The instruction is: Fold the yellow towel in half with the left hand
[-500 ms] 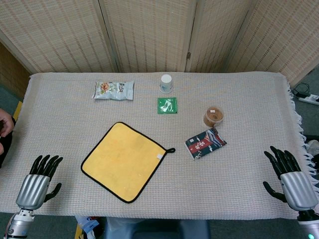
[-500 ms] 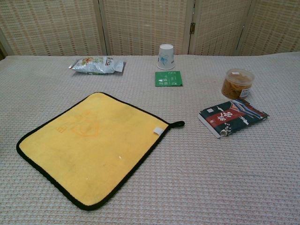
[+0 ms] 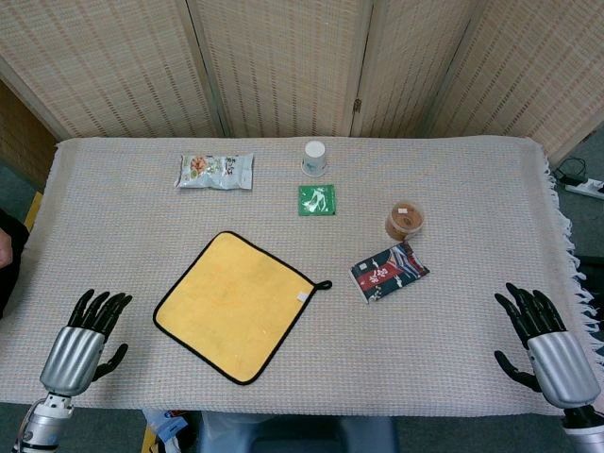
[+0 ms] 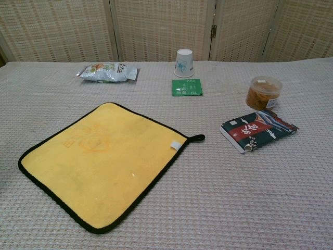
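Looking down from the head view, this is what you have on the table:

Left hand: your left hand sits at the near left corner of the table, back of the hand up, fingers spread and pointing away from you toward the far edge — nothing in its grasp. It is to the left of the towel and apart from it.

Right hand: your right hand mirrors it at the near right corner, fingers fanned out and apart, thumb out to the inside, holding nothing. It is well apart from every object.

Yellow towel: the yellow towel lies flat and fully unfolded on the grey tablecloth, turned like a diamond, with a black border, its hanging loop pointing right and a small white tag near that corner. It sits left of centre, toward the near edge.

Chest view: neither hand shows here — only the towel spread flat in the foreground.

Other items: a snack bag at far left, an upside-down paper cup at far centre, a green packet just in front of it, a lidded tub to the right, and a dark red-and-blue packet right of the towel's loop.
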Motion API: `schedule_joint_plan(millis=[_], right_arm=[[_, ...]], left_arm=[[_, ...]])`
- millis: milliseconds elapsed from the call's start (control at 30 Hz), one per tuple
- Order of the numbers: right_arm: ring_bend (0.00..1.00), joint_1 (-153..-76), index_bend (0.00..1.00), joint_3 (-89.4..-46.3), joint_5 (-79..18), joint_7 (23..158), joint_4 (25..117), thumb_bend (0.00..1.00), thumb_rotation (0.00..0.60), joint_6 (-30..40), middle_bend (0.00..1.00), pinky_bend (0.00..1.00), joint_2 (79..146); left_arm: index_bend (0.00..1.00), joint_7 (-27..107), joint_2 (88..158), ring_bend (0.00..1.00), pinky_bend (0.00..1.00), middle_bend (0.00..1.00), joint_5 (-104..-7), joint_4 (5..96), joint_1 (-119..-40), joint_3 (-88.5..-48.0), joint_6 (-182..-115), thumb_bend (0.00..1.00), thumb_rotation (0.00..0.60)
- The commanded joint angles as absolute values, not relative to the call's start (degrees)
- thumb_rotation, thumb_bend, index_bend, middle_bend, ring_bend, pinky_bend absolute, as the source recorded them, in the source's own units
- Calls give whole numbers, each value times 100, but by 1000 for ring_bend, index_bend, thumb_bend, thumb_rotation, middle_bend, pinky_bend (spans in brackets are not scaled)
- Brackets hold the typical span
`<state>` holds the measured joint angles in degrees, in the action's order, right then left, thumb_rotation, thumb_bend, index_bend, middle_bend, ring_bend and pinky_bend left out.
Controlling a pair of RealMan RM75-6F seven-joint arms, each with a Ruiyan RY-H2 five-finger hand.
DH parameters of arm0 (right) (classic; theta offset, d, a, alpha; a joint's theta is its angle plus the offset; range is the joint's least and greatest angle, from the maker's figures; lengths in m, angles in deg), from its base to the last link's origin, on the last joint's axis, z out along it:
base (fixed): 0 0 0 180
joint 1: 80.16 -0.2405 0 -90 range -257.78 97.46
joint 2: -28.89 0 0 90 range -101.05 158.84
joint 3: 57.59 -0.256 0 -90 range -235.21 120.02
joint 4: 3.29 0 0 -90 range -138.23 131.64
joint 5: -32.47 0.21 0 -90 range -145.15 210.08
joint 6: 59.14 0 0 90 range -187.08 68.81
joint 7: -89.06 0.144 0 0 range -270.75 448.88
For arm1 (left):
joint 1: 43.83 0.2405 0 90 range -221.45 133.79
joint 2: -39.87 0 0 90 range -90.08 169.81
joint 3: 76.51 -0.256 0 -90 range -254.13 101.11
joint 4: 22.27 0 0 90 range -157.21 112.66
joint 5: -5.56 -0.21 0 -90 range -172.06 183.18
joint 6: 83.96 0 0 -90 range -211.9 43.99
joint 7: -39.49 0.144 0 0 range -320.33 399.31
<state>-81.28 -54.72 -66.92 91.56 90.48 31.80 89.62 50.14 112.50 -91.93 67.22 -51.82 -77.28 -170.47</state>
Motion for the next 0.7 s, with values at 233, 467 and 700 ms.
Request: schedule_joint_plan(millis=[233, 467, 700], right_arm=[[0, -8200, 0, -5519, -6622, 9132, 9029, 364, 600, 3056, 0, 0, 9014], [0, -8279, 0, -5610, -6370, 9230, 8962, 365, 600, 2867, 0, 0, 9029], [0, -8345, 0, -5704, -6088, 9357, 8854, 365, 600, 2682, 0, 0, 9058]], left_arm=[[311, 3842, 11387, 1000, 1000, 1000, -9066, 6830, -6196, -7323, -16021, 384, 600], [384, 3425, 11787, 1000, 1000, 1000, -8257, 6473, -6924, -6768, -15079, 396, 600], [383, 2887, 12172, 1000, 1000, 1000, -7346, 5653, -7732, -6312, -13805, 429, 600]])
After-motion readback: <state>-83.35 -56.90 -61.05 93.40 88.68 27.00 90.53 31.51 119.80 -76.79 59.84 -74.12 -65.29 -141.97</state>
